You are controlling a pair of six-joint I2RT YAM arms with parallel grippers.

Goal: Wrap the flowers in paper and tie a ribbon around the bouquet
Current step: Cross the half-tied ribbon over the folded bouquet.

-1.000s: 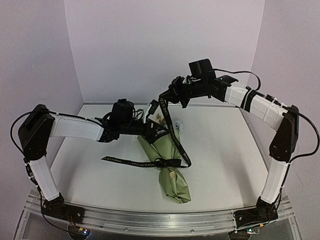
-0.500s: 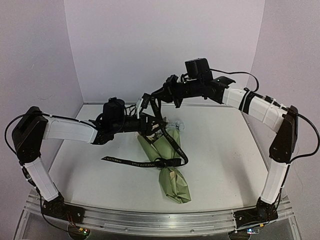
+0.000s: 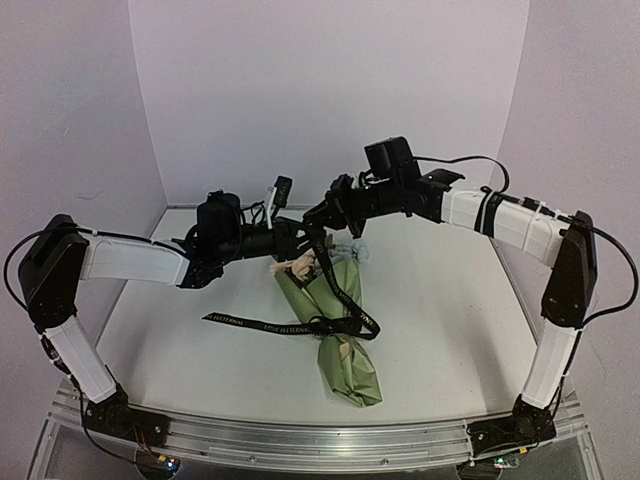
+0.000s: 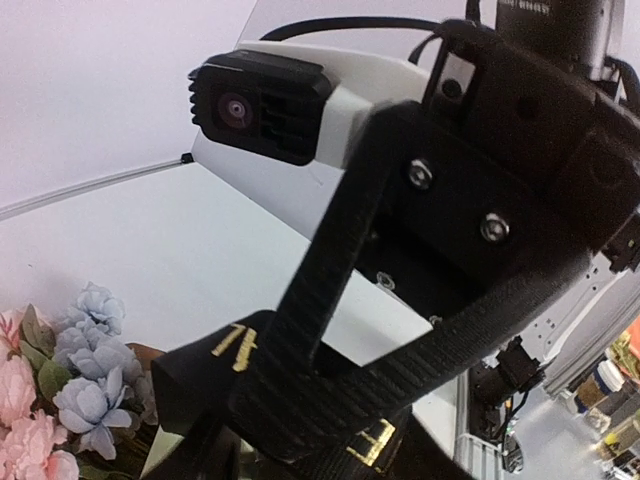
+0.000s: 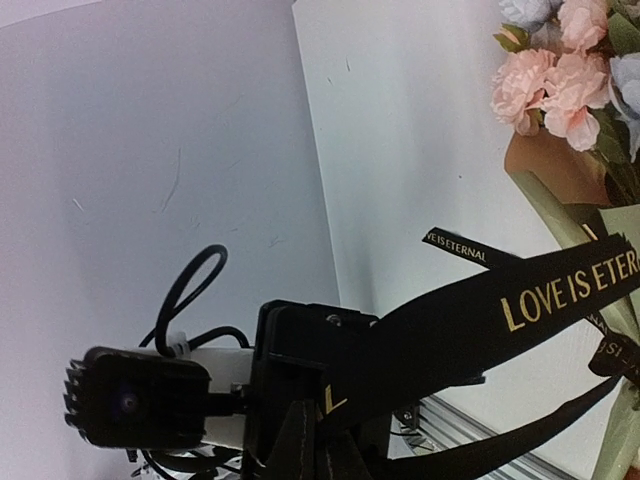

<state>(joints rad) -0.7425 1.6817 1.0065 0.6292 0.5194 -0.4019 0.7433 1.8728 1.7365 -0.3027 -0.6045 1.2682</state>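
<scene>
Right end effector (image 3: 320,215) pinches the ribbon (image 3: 265,325) just above the flower end of the bouquet (image 3: 345,350). Left end effector (image 3: 298,245) is just beside it; its grip cannot be told.

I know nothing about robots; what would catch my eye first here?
Probably the olive-green paper bouquet lying in the middle of the table, pink and blue blooms at its far end. A black ribbon with gold lettering crosses it, one strand rising to the right pincer, shut on it above the blooms.
</scene>
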